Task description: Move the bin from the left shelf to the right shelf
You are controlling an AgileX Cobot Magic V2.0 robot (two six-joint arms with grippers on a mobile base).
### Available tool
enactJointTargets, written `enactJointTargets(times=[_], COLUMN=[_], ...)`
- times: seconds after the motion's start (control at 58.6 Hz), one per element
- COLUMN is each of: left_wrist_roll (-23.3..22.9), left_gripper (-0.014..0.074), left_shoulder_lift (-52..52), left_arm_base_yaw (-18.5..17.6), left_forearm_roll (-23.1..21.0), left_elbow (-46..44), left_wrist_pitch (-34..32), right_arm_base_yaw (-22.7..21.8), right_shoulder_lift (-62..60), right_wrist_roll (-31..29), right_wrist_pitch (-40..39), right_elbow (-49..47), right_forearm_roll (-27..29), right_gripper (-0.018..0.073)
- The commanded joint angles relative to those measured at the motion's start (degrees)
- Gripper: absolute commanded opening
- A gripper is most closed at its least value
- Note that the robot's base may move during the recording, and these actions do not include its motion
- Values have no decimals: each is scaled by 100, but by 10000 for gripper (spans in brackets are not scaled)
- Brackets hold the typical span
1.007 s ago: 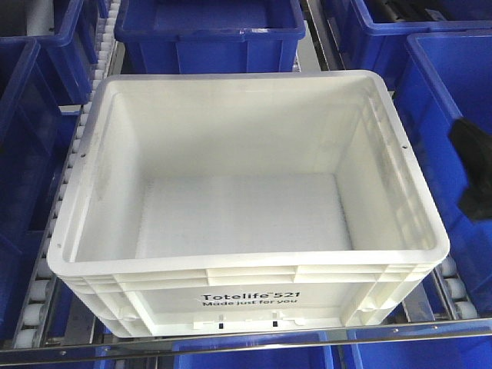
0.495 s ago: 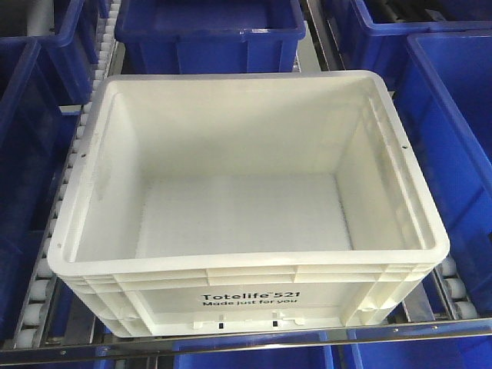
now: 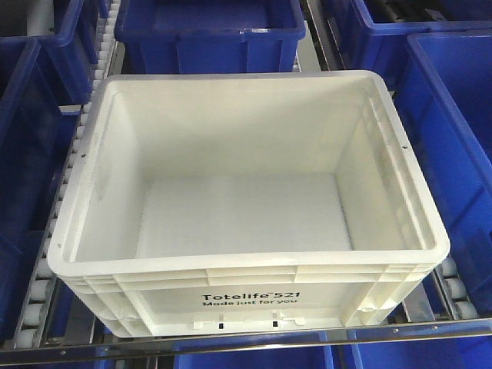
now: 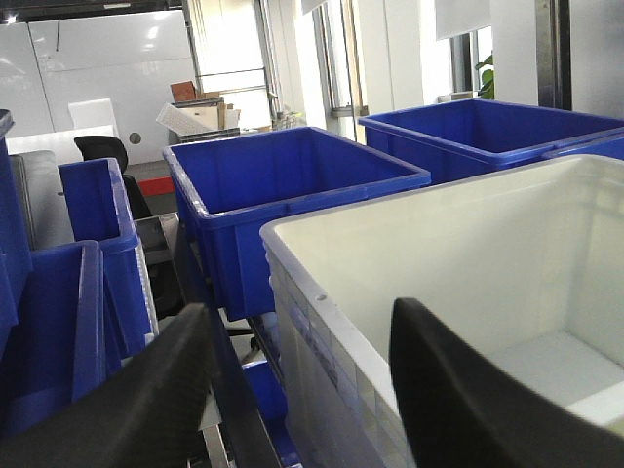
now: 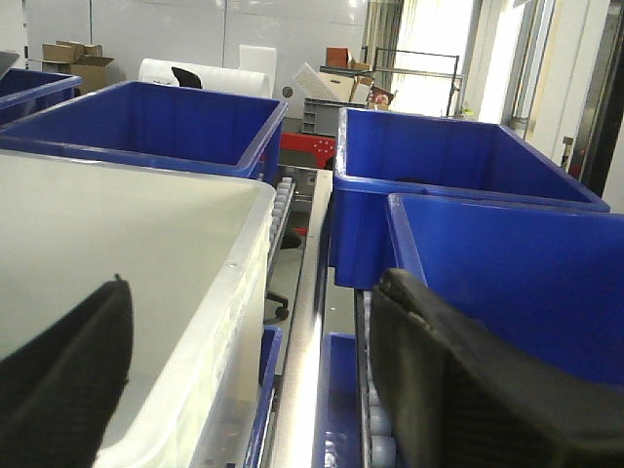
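The white bin (image 3: 231,131) with "Totelife 521" on its near side sits empty on the roller shelf, filling the middle of the front view. No gripper shows in that view. In the left wrist view my left gripper (image 4: 302,308) is open and straddles the bin's (image 4: 468,253) left wall, one finger outside and the other finger (image 4: 458,390) inside. In the right wrist view my right gripper (image 5: 253,281) is open across the bin's (image 5: 117,224) right wall. One finger is inside and the other finger (image 5: 468,380) is out over the rollers.
Dark blue bins (image 3: 207,31) crowd the white one behind, on the left (image 3: 23,154) and on the right (image 3: 453,138). Roller tracks (image 3: 31,307) run under its sides. A metal rail (image 3: 246,342) crosses the shelf's front edge.
A black gripper part seen at the right edge of the front view one second ago has left that view. The bin has not moved.
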Motion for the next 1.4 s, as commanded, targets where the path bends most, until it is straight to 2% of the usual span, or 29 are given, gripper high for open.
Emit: enactJointTargets(times=[0.0,0.239,0.341,0.461,0.563,0.58,1.382], left_wrist_roll=[-15,-15,-15,-15,-9,-9,33], left_gripper=[387,386,360,232,21,-11,-7], left_shoulder_lift=[92,92,92,92,92,92,92], left_arm_base_yaw=[-35,-35,-35,-35,-35,-35,-35], left_forearm_roll=[-61,-61,-61,-61,-55,-49,-10], left_elbow=[-148,-148,-148,-148,-148,-148,-148], left_wrist_pitch=[-325,-461,-565,-564,-564,-564,-529], right_arm_base_yaw=[-3,-3,-3,-3,-3,-3,-3], right_shoulder_lift=[62,62,62,62,62,62,62], right_wrist_roll=[-75,-75,-75,-75,-72,-75,-56], right_wrist_pitch=[-461,-472,-472,-472,-466,-462,-323], right_elbow=[-158,-158,-158,-158,-158,-158,-158], right_forearm_roll=[-15,-15,-21,-21,-12,-12,-12], right_gripper=[484,442,374,183,-15,-14,-8])
